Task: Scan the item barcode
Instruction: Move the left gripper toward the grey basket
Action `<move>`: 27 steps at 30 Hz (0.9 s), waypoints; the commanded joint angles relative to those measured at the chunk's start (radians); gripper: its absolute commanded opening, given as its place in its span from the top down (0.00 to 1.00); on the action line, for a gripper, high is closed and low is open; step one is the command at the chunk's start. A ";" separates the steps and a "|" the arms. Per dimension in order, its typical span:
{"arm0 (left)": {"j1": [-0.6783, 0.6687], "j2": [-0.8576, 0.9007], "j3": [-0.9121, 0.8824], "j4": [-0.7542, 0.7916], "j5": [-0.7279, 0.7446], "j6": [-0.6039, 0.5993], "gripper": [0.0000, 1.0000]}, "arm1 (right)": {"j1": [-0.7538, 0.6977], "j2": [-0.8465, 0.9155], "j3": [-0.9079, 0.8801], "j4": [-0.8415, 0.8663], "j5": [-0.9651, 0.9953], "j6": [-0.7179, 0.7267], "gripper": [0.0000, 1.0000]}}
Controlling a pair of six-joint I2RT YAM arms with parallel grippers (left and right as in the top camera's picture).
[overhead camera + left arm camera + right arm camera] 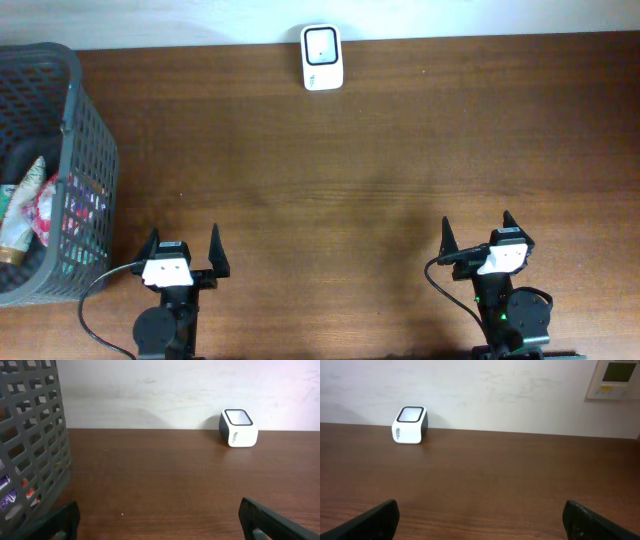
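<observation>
Left gripper [184, 235] and right gripper [476, 225] sit at the frame's bottom edge, jaws spread wide, holding nothing, above a wooden table [350, 170]. White scanner [322, 57] stands at top centre; packaged items [38, 205] (labels unreadable) lie in the grey basket [72, 110], far left.

A small white scanner [410, 424] with a dark-rimmed top sits far left on a brown wooden table [495, 475], against a white wall [495, 390] — a control panel [615, 379] is mounted upper right. The right gripper [480, 522] has its dark fingertips [375, 520] spread wide at the bottom corners.
</observation>
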 commanded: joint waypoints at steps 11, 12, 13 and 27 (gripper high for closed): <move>0.005 -0.006 -0.003 -0.003 -0.003 0.016 0.01 | -0.002 -0.004 -0.009 -0.002 0.002 0.002 0.01; 0.005 -0.006 -0.003 -0.002 -0.004 0.016 0.01 | -0.002 -0.004 -0.009 -0.002 0.002 0.002 0.01; 0.005 -0.006 -0.003 -0.002 -0.003 0.016 0.01 | -0.002 -0.004 -0.009 -0.002 0.002 0.002 0.01; 0.005 -0.005 -0.002 0.523 0.509 -0.022 0.01 | -0.002 -0.004 -0.009 -0.002 0.002 0.002 0.01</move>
